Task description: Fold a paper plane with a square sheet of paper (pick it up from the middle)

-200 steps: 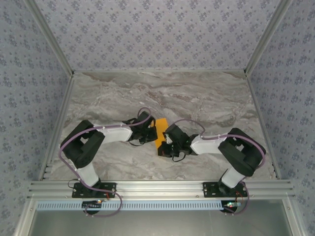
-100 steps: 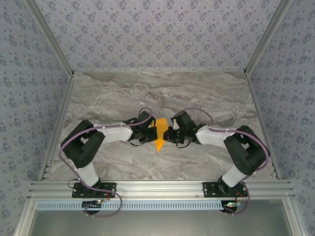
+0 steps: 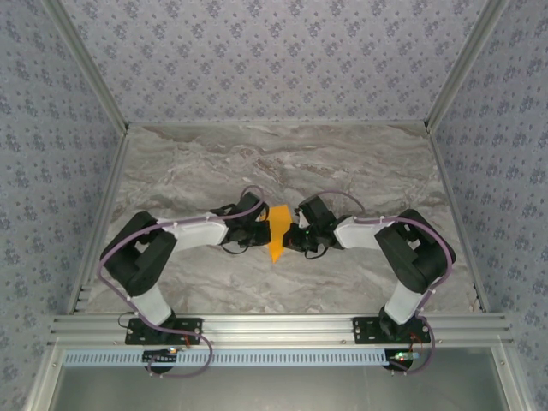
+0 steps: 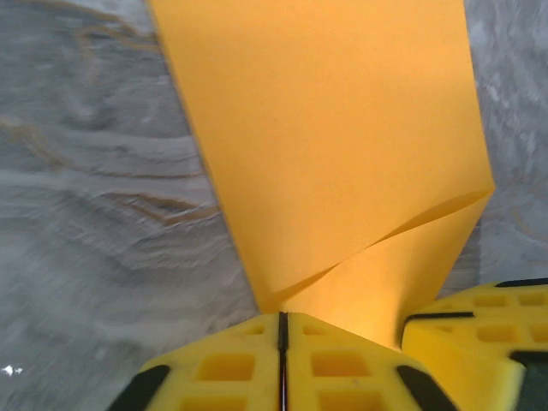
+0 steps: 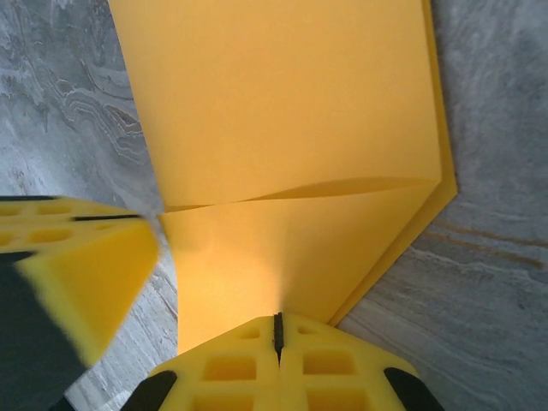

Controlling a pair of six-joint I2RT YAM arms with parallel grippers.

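Both arms meet at centre frame in the top view, and the orange paper (image 3: pixel 276 233) is held between them, a narrow shape tapering toward the lower edge, over the marble table (image 3: pixel 360 163). The left claw (image 3: pixel 263 229) comes in from the left and the right claw (image 3: pixel 290 237) from the right, each right at the paper's side.

Left wrist view: the yellow fingers (image 4: pixel 223 364) are pressed together with a thin dark seam between them. The paper's lower corner runs straight into that seam, so it's clamped on it. A flap folds across toward the lower right, where the other claw's yellow finger sits.

Right wrist view, same story: fingers together on the paper's bottom edge. A soft crease runs across mid-frame, with two layers showing along the right edge.
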